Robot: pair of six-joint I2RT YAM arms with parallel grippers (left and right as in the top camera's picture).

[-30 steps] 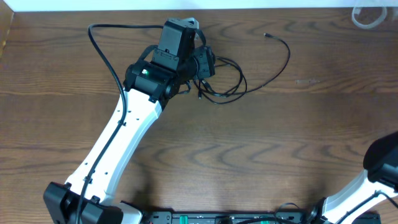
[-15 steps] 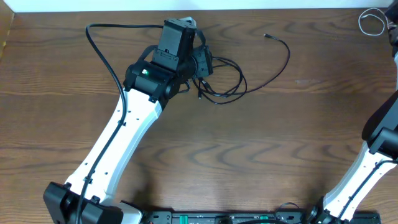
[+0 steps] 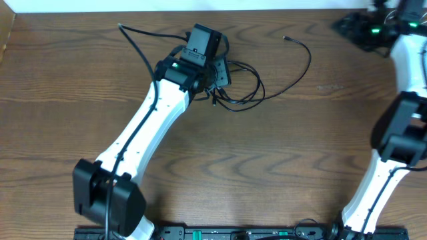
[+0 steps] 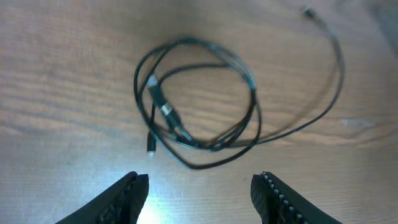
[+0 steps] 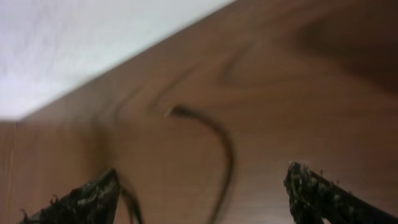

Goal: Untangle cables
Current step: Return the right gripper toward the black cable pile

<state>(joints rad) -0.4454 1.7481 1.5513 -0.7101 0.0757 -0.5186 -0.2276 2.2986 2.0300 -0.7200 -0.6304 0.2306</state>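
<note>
A tangle of thin black cables lies on the wooden table, and one strand loops out to a small plug. The left wrist view shows the same tangle ahead of my left gripper. That gripper is open and holds nothing. In the overhead view the left gripper hovers at the tangle's left edge. My right gripper is at the far right corner, apart from the tangle. In the blurred right wrist view the right gripper is open, and a dark-looking cord runs on the table between its fingers.
The left arm's thick black wire arcs over the table at the back left. The table's far edge meets a white surface just beyond the right gripper. The right arm runs along the right side.
The right arm has swung in over the far right corner and its jaws have opened. The white loop there is now covered by it. The left arm has shifted right, its jaws unchanged.
</note>
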